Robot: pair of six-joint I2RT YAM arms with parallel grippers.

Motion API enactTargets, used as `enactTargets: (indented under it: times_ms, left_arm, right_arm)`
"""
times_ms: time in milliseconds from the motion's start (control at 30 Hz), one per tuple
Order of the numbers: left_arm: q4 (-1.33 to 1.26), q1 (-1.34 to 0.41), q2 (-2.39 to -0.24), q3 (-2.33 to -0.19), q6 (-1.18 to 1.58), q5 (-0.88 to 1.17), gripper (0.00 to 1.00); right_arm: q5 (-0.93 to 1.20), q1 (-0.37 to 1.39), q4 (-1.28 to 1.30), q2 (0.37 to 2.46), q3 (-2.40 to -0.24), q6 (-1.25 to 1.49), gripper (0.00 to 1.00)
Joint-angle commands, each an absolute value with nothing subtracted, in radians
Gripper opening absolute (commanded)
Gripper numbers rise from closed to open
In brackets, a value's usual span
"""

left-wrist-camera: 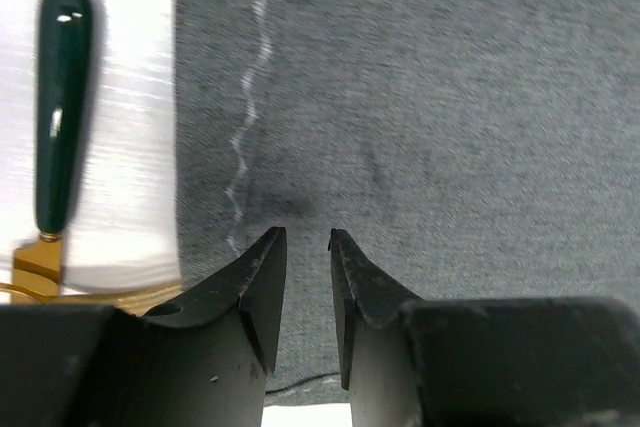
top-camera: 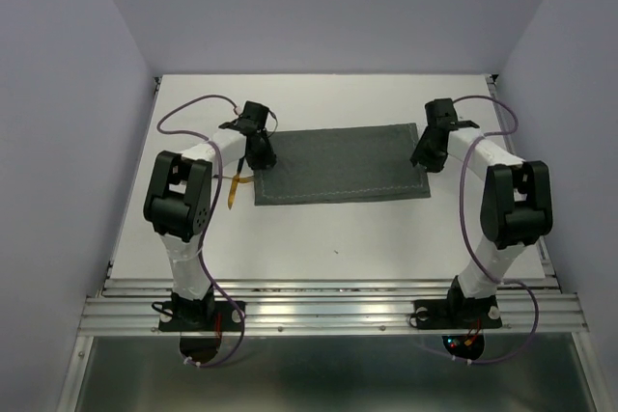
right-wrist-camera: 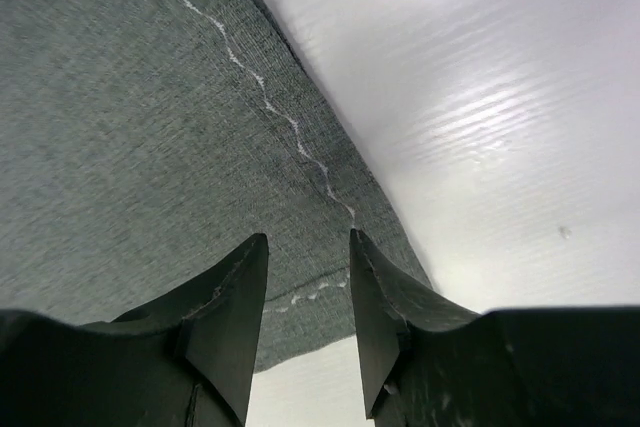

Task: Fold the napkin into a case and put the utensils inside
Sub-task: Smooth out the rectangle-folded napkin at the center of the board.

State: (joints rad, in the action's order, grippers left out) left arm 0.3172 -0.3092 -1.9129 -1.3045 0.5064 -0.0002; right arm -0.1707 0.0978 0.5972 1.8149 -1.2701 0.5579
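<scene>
The utensils (top-camera: 237,187) lay on the counter (top-camera: 338,238) just beside the napkin's left end, gold metal with a dark green handle, not yet touched by either arm. The left gripper (top-camera: 260,157) stood over that left end of the napkin (top-camera: 338,166), inside the stitched hem. Its jaws were a narrow gap apart, with flat cloth showing between them and nothing pinched. The napkin lay flat across the middle of the counter as a long rectangle, which looked like a square doubled over once. The right gripper (top-camera: 426,158) stood at the right end, by the near corner, its jaws likewise apart and holding nothing.

In my judgement the folding was the step in hand, early in the task: no case was yet formed and the utensils were still outside. The next move would call for both grippers to close on matching edges at the two ends and carry the cloth over together. Both layers would need to be caught, so the fold stayed square and the rectangle narrowed toward a pouch.

The counter was white and faintly ribbed, with one small dark speck near its middle front. A metal rail (top-camera: 328,311) ran along its near edge, carrying both arm bases. Plain pale lilac walls closed the left, back and right.
</scene>
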Motion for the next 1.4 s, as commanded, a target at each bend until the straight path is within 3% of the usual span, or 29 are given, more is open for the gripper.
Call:
enactTargets:
  times_ms: [0,933,1067,1200,1367]
  left_arm:
    - [0.353,-0.348,-1.822,-1.325,0.480,-0.006,0.36]
    - [0.311,-0.374,-1.821,-1.226,0.489,0.049,0.36]
    - [0.313,-0.374,-1.818,-1.220,0.486,0.046,0.36]
    - [0.307,-0.374,-1.809,-1.207,0.485,0.043,0.36]
    - [0.304,-0.374,-1.813,-1.204,0.488,0.051,0.36]
  right_arm:
    - [-0.247,0.087,0.538,1.658,-1.200,0.577,0.44]
    - [-0.195,0.069,0.514,1.775,-1.086,0.568,0.33]
    - [-0.206,0.069,0.514,1.769,-1.077,0.574,0.15]
    - [-0.230,0.069,0.511,1.723,-1.062,0.572,0.04]
    - [-0.233,0.069,0.514,1.700,-1.063,0.569,0.01]
